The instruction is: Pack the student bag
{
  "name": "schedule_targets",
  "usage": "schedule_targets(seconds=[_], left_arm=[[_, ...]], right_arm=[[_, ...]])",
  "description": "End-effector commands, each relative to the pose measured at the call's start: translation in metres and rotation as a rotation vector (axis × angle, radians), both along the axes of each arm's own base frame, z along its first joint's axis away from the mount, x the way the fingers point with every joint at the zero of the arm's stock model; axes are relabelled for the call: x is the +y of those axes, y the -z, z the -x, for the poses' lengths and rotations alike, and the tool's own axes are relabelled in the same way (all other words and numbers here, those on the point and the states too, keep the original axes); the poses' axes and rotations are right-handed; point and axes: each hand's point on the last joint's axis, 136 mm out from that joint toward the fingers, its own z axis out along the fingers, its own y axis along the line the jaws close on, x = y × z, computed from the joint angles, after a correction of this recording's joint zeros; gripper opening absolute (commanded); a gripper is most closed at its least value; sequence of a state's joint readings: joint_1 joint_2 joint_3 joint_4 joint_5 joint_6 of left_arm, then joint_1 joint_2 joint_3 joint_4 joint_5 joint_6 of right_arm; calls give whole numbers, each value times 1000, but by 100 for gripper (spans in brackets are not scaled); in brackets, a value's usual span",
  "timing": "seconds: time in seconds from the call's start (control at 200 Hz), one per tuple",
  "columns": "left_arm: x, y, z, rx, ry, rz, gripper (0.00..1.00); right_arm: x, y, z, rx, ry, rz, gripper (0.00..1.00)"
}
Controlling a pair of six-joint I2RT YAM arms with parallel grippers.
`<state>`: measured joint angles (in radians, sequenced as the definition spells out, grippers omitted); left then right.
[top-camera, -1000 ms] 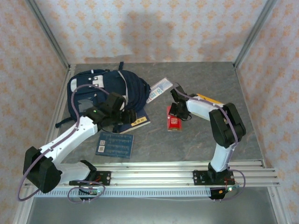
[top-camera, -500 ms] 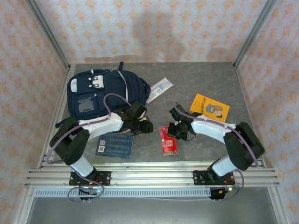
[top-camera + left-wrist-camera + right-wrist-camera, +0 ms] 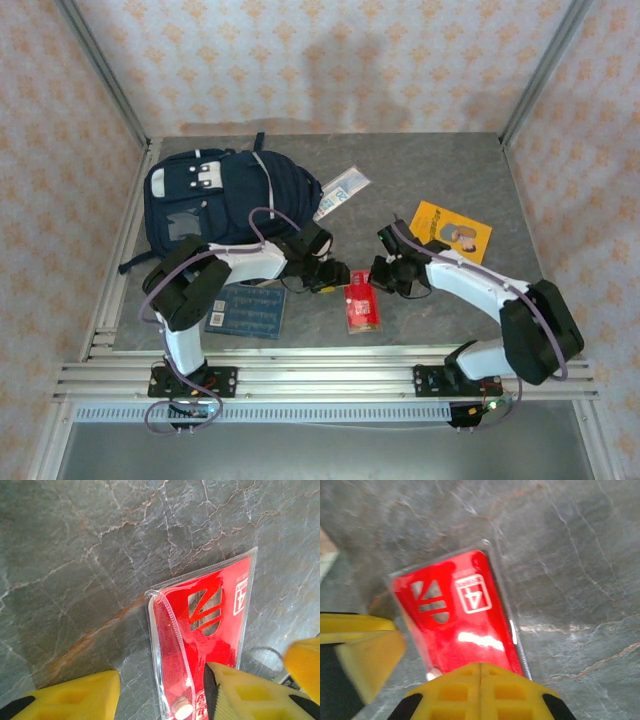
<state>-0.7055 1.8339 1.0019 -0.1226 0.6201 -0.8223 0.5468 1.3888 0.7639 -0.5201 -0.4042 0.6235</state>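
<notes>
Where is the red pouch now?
Top view: red pouch lies flat at the table's front centre, between left gripper and right gripper, right of the blue card.

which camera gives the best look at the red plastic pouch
The right wrist view: the red pouch is close and nearly whole, its white markings clear. The left wrist view cuts off its lower end; the top view shows it small and distant.

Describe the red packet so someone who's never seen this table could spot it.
Start at the navy student bag, far left. Nearer the front, right of the blue book, lies a flat packet in a clear sleeve. It is the only red thing; the booklet behind is yellow.
</notes>
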Motion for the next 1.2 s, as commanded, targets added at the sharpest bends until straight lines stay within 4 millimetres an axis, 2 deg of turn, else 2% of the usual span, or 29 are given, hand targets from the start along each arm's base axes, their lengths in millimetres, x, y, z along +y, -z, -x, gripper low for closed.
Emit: schedule_targets(seconds=[0.0, 0.165, 0.36, 0.415, 0.44, 0.525, 0.891, 1.071, 1.196], left_arm=[[-13, -4, -4, -12, 16, 39, 49], [-12, 7, -1, 12, 20, 27, 49], [-13, 12, 1, 25, 35, 20, 50], [-16, 9, 1, 25, 43, 33, 51], [-15, 21, 3, 51, 46, 20, 51], [-22, 22, 4, 70, 55, 53, 51], [-60, -10, -9, 38, 65, 285, 49], [-64, -16, -8, 33, 84, 304, 49], [-66, -23, -8, 19, 91, 331, 43]], right_arm=[[-11, 20, 10, 56, -9, 63, 0], [-18, 33, 11, 81, -12, 116, 0], [-23, 52, 21, 149, -24, 153, 0], [-23, 55, 22, 156, -24, 155, 0], [-24, 55, 23, 157, -21, 156, 0], [-23, 55, 22, 148, -16, 146, 0], [-18, 58, 21, 154, -15, 122, 0], [-17, 56, 19, 148, -13, 114, 0], [-16, 56, 19, 147, -11, 113, 0]])
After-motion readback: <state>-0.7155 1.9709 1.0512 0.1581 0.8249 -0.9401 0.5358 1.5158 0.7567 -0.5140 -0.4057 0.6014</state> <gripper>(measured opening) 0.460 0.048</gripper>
